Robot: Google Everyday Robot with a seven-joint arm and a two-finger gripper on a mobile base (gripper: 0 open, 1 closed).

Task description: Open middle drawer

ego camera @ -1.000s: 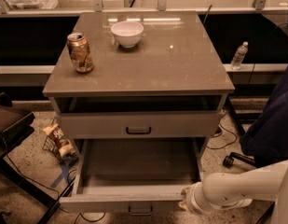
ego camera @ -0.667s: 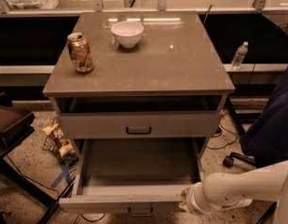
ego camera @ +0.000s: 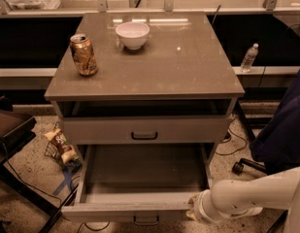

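Nothing has shifted in the last second. The wide, shallow light-grey middle drawer (ego camera: 140, 174) with its small dark bar handle stands pulled well out below the closed grey drawer (ego camera: 188, 129). The white arm's gripper (ego camera: 192, 211) sits at its front right corner; its grip I cannot tell.

Speckled floor, dim warm light

Pale speckled floor (ego camera: 28, 174) crossed by black cables (ego camera: 235, 147) and blue tape (ego camera: 67, 178); brown-topped cabinet (ego camera: 188, 67) mid-room, long grey ledge (ego camera: 273, 71) behind. Gripper (ego camera: 194, 211) low right, at the cabinet's front
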